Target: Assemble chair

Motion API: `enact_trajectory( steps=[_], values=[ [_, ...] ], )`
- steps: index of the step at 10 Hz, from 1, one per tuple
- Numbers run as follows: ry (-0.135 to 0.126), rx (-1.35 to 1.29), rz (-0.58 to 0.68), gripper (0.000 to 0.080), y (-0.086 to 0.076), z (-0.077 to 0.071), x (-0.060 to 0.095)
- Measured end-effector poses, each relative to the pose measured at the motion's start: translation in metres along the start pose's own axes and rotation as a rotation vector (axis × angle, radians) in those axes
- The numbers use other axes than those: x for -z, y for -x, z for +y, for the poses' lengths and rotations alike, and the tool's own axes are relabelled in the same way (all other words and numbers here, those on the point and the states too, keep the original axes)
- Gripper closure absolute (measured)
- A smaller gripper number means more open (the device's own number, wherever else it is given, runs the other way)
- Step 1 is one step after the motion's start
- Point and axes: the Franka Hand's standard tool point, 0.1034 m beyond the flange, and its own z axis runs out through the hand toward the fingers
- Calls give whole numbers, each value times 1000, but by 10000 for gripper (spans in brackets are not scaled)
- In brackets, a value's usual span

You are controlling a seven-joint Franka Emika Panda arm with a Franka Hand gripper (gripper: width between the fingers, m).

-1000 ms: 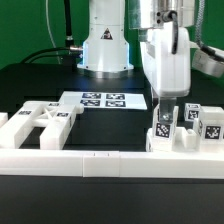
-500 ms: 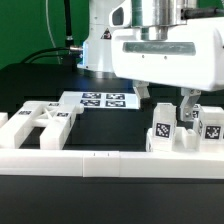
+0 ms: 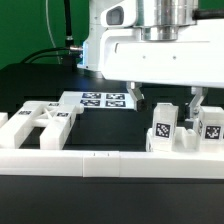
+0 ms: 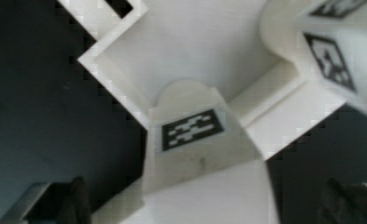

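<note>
Exterior view finds the chair [image 3: 210, 126] a long way from done: its white pieces mostly sit loose on the black bench [image 3: 30, 88], and only the upright tagged block can be seen fitted in the piece beneath it. A flat panel [image 3: 38, 122] with cut-out openings lies at the near left, against the low border wall [image 3: 80, 160]. A cluster of tagged blocks [image 3: 163, 131] stands at the near right, just behind the same wall. Farther back, near the middle, lies the marker board [image 3: 103, 99]. The arm's fingers [image 3: 196, 98] hang spread wide just above the right-hand cluster and pinch nothing; the leftmost block stands below the gap between them, apart from both. Wrist view looks down on a white tagged bar [image 4: 194, 135] in that gap, with a second tagged piece [image 4: 331, 50] just beside it; whether the two touch is hard to tell through the blur. Judging by this, assembly appears to be at an early stage, with the arm seemingly turning between grips on the upright block. Left to do, as far as can be seen: finishing the upright block's joint, then fitting the pieces still loose.
</note>
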Motion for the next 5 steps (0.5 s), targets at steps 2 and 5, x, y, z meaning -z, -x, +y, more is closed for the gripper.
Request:
enact_trajectory(
  steps=[2,5],
  values=[
    [5,226,4,151,-2,2,1],
    [10,416,7,151,-6,6,2]
  ],
)
